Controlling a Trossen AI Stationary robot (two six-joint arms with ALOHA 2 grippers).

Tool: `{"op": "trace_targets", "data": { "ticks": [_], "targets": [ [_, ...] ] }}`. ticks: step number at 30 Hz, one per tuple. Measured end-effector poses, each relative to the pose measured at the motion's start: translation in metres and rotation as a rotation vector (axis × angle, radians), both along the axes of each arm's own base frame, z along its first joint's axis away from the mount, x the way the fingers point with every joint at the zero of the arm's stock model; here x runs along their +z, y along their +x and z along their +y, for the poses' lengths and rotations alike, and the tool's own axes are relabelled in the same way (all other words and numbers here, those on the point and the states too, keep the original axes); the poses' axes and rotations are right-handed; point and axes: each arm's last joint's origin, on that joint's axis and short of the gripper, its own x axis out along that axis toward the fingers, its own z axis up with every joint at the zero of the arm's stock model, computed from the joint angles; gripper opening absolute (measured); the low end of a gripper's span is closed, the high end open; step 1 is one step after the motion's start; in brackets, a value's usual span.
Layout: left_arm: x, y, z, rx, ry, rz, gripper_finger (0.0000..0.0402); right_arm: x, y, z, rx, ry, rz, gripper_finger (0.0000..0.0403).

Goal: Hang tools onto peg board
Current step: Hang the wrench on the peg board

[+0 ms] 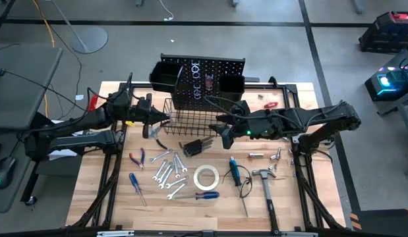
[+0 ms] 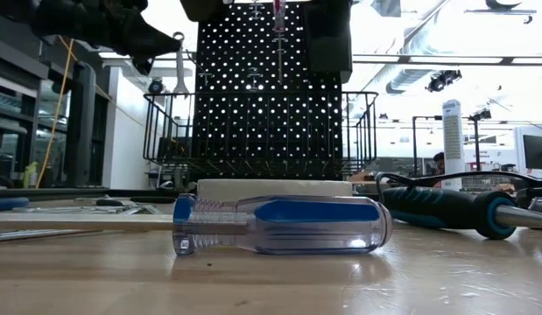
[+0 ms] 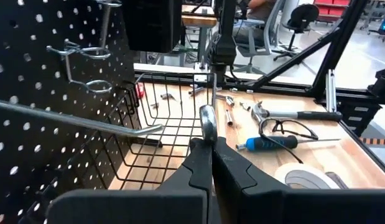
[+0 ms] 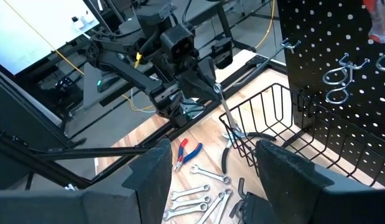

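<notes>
From table height, the blue screwdriver (image 2: 279, 225) blocks most of the tape roll (image 2: 275, 187), and the peg board (image 2: 271, 87) runs off the top. Another screwdriver (image 2: 463, 210) is cut off at the right edge.

A pale wooden desk (image 1: 111, 204) fills the middle of the frame. At its upper centre stands the black peg board (image 1: 202, 82), with a wire basket (image 1: 187, 120) just below it. The left gripper (image 1: 165, 118) reaches in from the left to the basket's left edge; whether it holds anything cannot be told from above. The right gripper (image 1: 220, 135) comes in from the right, at the basket's lower right corner. Lower on the desk lie silver wrenches (image 1: 165, 170), red-handled pliers (image 1: 137, 158), a white tape roll (image 1: 206, 177), two blue-handled screwdrivers (image 1: 206, 195) and a claw hammer (image 1: 265, 186).
</notes>
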Motion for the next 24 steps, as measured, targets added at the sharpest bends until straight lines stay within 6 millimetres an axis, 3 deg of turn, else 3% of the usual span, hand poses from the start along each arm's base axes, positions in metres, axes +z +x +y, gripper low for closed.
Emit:
{"op": "trace_targets", "data": {
  "ticks": [24],
  "targets": [
    [-0.003, 0.002, 0.018, 0.089, 0.006, 0.007, 0.0, 0.0, 0.0, 0.0, -0.005, -0.01, -0.001, 0.022]
  ]
}}
